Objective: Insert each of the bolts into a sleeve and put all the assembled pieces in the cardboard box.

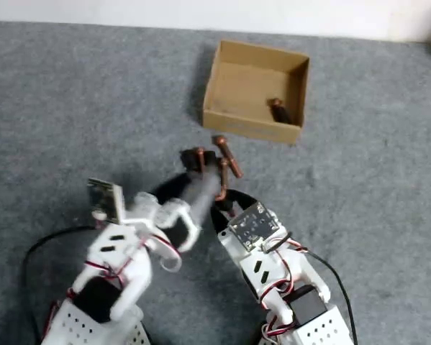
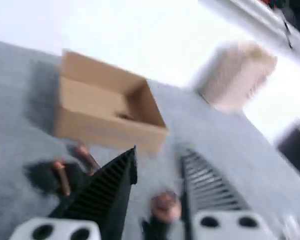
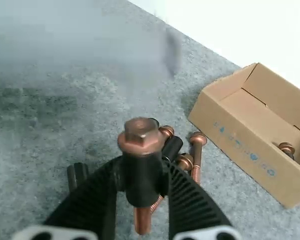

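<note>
The right claw [image 3: 142, 172] is clenching a sleeved bolt [image 3: 139, 140], the left claw [image 2: 157, 155] is hanging released just beside it, and the cardboard box [image 1: 251, 123] is sitting at one o'clock.

A grey, carpet-like surface [image 1: 57, 108] carries an open cardboard box [image 1: 250, 124]. Loose copper bolts [image 1: 228, 157] lie near its front wall, and a black sleeve [image 3: 77, 175] lies close by.

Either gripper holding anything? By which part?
The right gripper clamps the black sleeve, with a bolt through it: head above the fingers, shank below. The left gripper is open, holding nothing.
</note>
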